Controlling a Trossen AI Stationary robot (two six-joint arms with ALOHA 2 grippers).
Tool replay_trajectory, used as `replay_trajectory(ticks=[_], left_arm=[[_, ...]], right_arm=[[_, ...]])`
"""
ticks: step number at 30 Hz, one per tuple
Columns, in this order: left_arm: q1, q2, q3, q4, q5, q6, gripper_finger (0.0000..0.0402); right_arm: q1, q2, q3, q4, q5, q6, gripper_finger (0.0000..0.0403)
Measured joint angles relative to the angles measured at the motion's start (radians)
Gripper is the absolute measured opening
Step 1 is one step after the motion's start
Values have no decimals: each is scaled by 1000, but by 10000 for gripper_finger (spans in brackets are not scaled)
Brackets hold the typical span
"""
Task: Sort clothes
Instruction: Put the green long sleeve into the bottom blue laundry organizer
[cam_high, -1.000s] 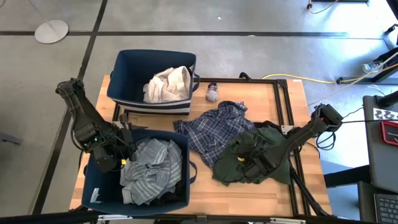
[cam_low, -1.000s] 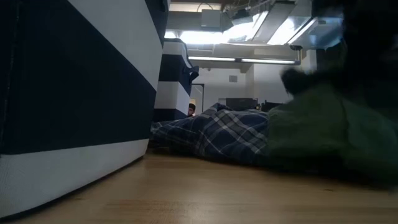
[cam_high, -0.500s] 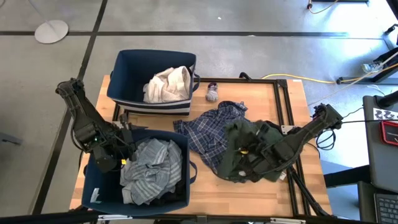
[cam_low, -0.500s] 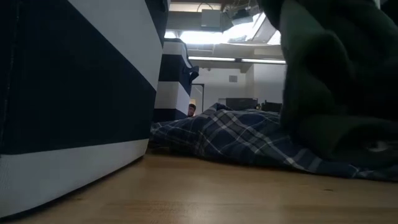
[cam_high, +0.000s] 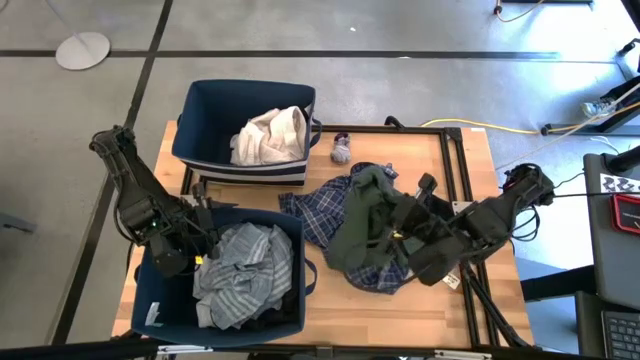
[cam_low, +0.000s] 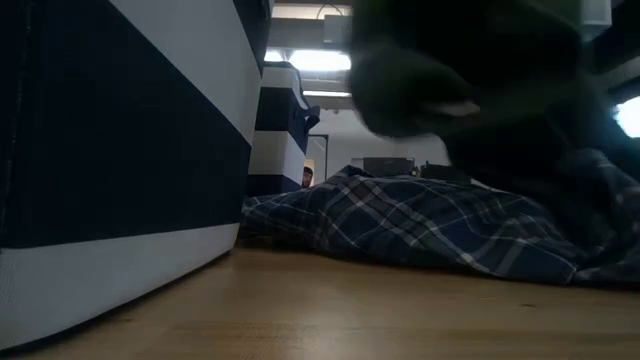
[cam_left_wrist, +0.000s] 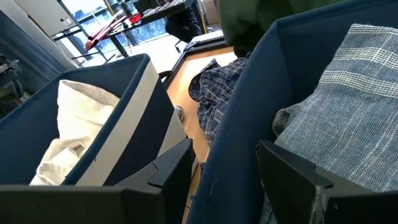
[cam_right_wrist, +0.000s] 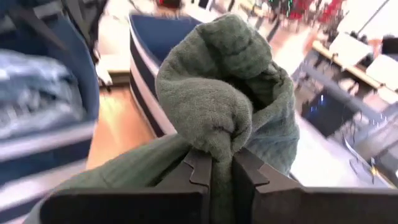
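My right gripper (cam_high: 398, 232) is shut on the dark green garment (cam_high: 362, 225), raised over the blue plaid shirt (cam_high: 322, 207), which lies on the table. The green garment fills the right wrist view (cam_right_wrist: 224, 99) and the top of the low view (cam_low: 470, 70). My left gripper (cam_left_wrist: 224, 180) is open at the near navy bin's (cam_high: 165, 300) left wall, beside the grey-blue striped garment (cam_high: 240, 270) inside it. The white garment (cam_high: 270, 135) lies in the far navy bin (cam_high: 200, 105). A small grey-purple sock (cam_high: 341, 150) lies on the table beside that bin. My right gripper pinches a bunched fold of the dark green garment (cam_right_wrist: 214, 152) between its two fingers. The cloth bulges out past the fingertips in a rounded wad. The rest of the garment hangs below and trails onto the plaid shirt (cam_high: 350, 265).
A black frame rail (cam_high: 455, 170) runs along the table's right side. Bare wood (cam_high: 420, 150) shows at the far right and along the near edge (cam_high: 400, 310). In the low view the near bin's striped wall (cam_low: 120, 150) stands close at the left.
My right gripper has gone up and toward the table's left with the dark green garment. The garment, which lay spread at the table's right, is now lifted and bunched over the plaid shirt. My left arm has kept still.
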Motion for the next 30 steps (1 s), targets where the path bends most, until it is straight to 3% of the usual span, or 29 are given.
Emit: replay_trajectory(ticks=[8,12,21,30], left_arm=[[0,0,0,0,0,6,171],[-6,-2,0,1,0,18,171],[-55,-8,108,4,8,111,171],[-91,-15,253,0,8,223,171]], right_arm=[[-14,0,26,444,21,-487,22],[-37,0,26,629,-36,-677,24],[-122,0,26,946,-296,-950,25],[-177,0,26,1247,-648,-1131,24]])
